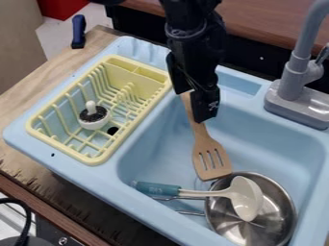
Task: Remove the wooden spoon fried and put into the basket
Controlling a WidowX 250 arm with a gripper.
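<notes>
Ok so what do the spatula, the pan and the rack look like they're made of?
The spatula looks like smooth, matte wood, going by its tan, woody colour. The pan looks like polished metal, perhaps stainless steel: it's silvery with bright reflections. The rack is probably moulded plastic with a soft sheen, since its prongs and frame share one pale yellow.

spatula (pixel 204 141): tan | basket (pixel 95 159): pale yellow | sink (pixel 154 144): light blue | ladle (pixel 246 201): cream, teal-handled | brush (pixel 94 125): white, perhaps black-bristled

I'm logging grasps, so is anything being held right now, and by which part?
That can't be told for certain: the upper handle of the wooden spatula is right at the hand, but a firm hold isn't clear.
</notes>
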